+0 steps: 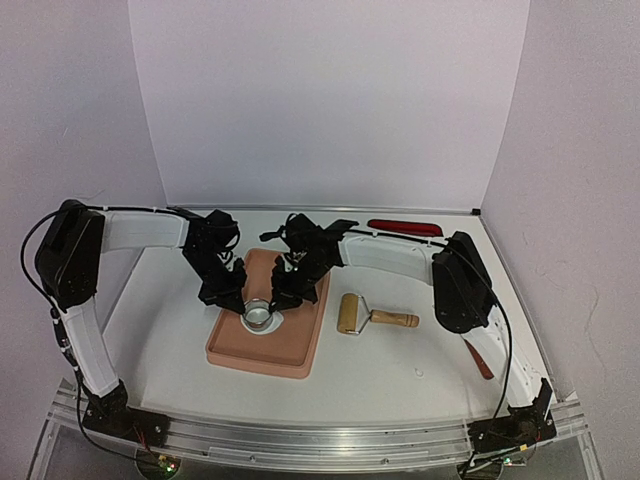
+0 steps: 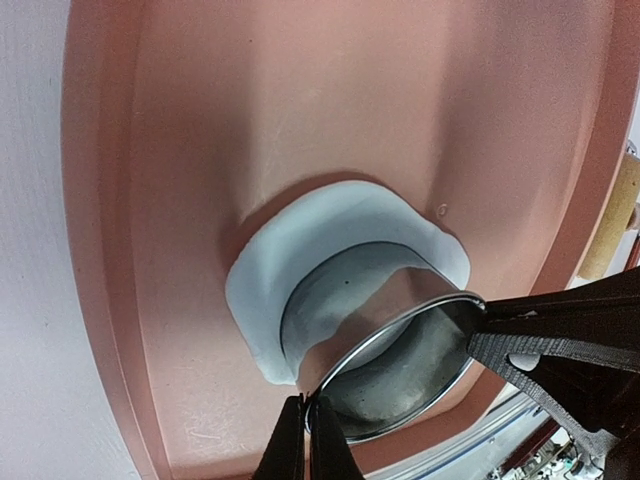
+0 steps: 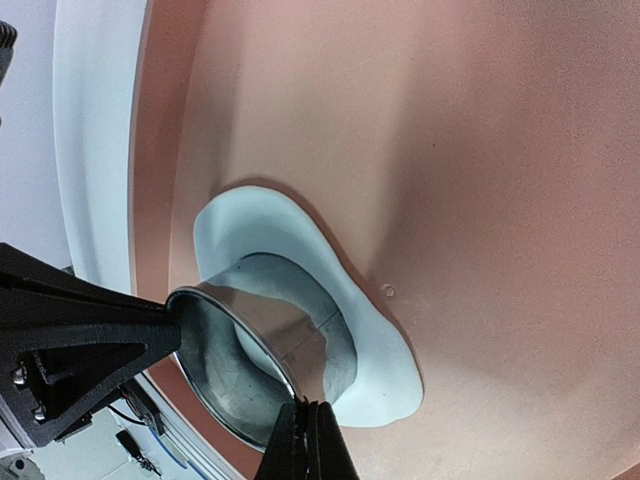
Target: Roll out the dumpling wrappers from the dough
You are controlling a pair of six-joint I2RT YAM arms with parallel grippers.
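Shows left gripper (image 2: 306,412) and right gripper (image 3: 304,414), jaws clamped on rim of metal ring (image 1: 259,316), sunk in dough (image 2: 330,215) around middle of tray (image 1: 290,355). Risks tilting under uneven pull, tearing cut edge or lifting dough stuck inside.

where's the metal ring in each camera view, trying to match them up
Top external: metal ring around the middle of the pink tray.
Left wrist: ring lower centre.
Right wrist: ring lower left.
Shared landmark: white dough spread around the ring.
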